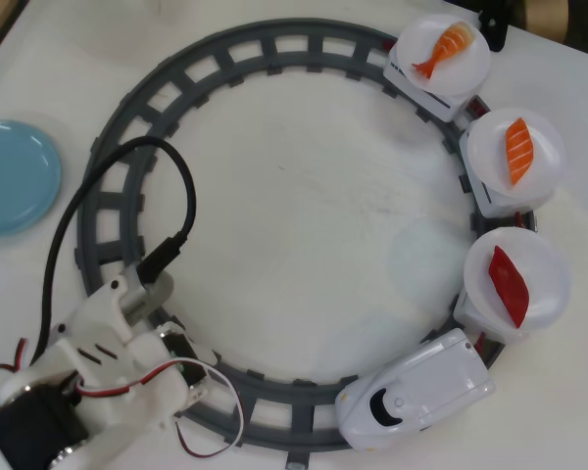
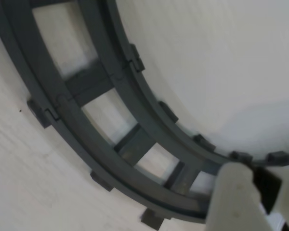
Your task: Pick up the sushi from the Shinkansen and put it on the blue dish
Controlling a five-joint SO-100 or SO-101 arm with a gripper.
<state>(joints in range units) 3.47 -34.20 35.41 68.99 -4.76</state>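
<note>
The sushi (image 1: 508, 284), a plain dark red pointed slice, lies on the white plate of the car right behind the Shinkansen (image 1: 416, 392). The white train sits on the lower right of the grey track, nose toward the bottom left in the overhead view. The blue dish (image 1: 10, 176) rests at the left edge, outside the track. My gripper (image 1: 171, 338) hangs over the lower left of the track, far from the sushi. In the wrist view only a blurred white finger (image 2: 233, 199) and a dark part beside it show above the rails; the gap between the jaws is not visible.
The grey circular track (image 1: 108, 186) rings the white table. Two more plates ride on cars at the upper right, one with an orange striped salmon piece (image 1: 519, 149), one with an orange shrimp (image 1: 443, 47). A black cable (image 1: 181, 186) loops across the left rails.
</note>
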